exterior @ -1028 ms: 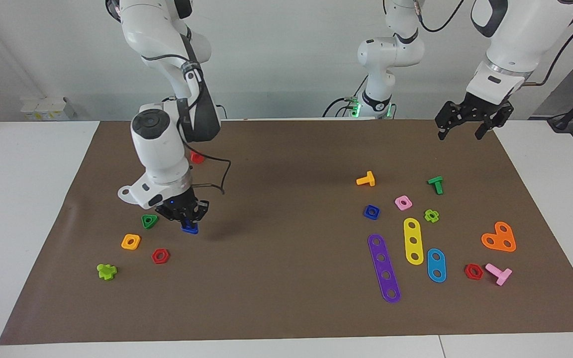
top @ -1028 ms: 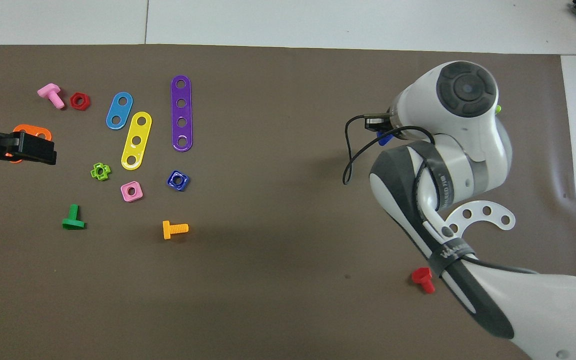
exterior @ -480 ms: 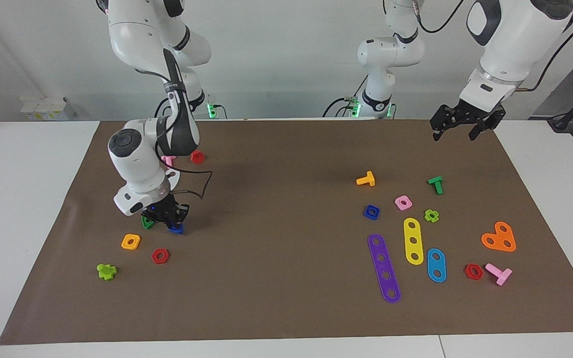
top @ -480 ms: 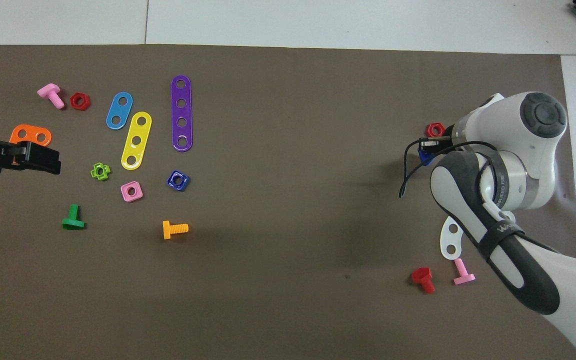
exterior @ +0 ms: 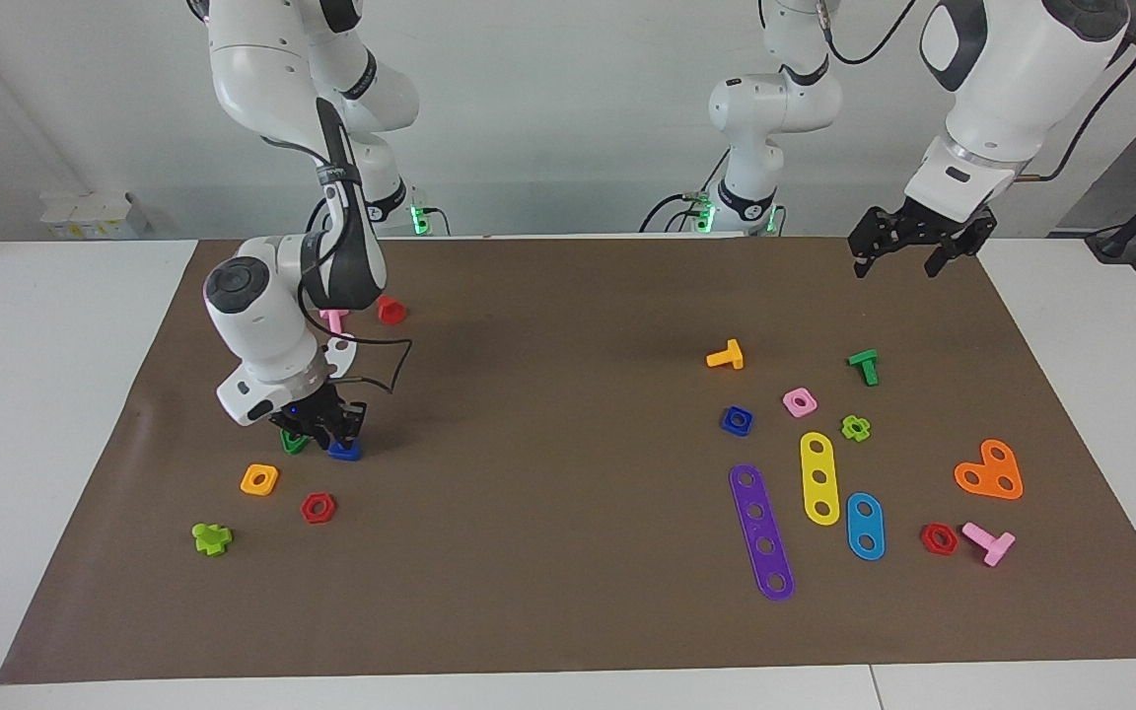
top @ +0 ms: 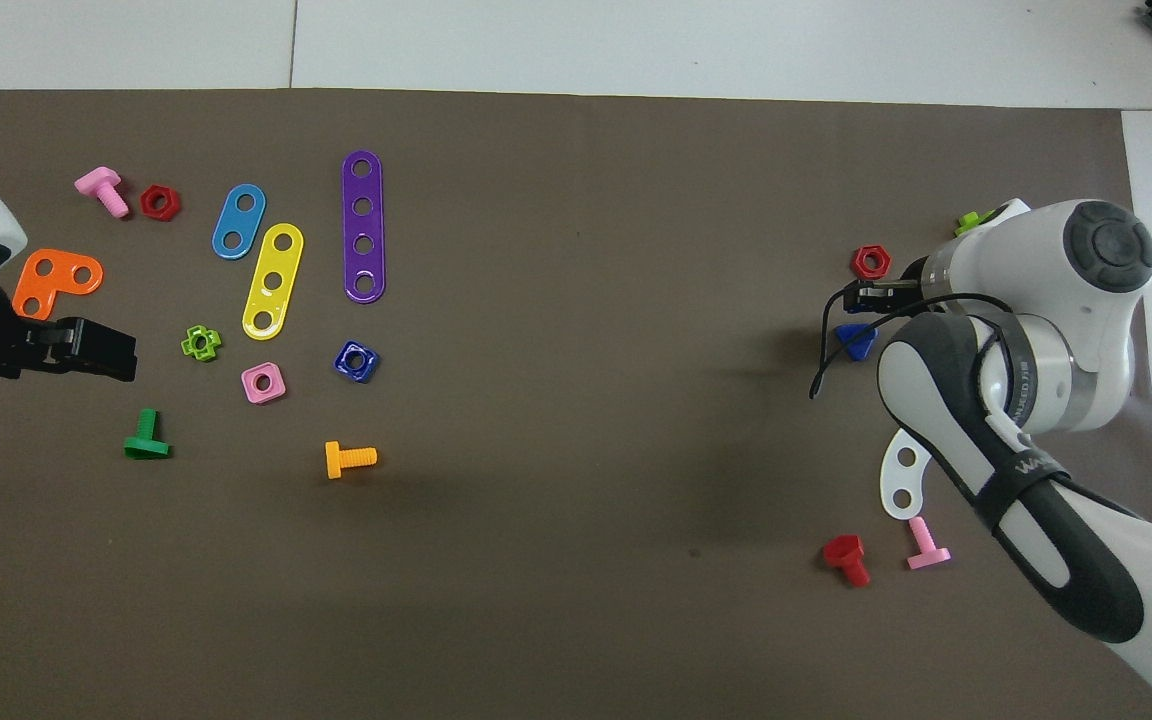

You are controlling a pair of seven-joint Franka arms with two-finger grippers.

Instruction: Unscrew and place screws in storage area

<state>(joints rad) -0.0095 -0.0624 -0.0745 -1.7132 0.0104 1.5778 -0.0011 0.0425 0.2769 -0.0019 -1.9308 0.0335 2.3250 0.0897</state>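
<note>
Two arms were in view, only one busy: the right gripper was low at the mat toward the right arm's end of the table, right over the blue bolt, which seemed down on the mat by then. I couldn't tell whether its fingers had let go or still pinched it. The matching blue nut lay well apart among the flat strips toward the left arm's end. To finish well, I'd judge it should open fully and lift straight up so the bolt didn't drag. Crowding: green triangle nut just beside the bolt, orange nut and red nut near, so no sideways sweep. The left gripper waited, spread wide, holding nothing, high above the left arm's end of the mat.
</note>
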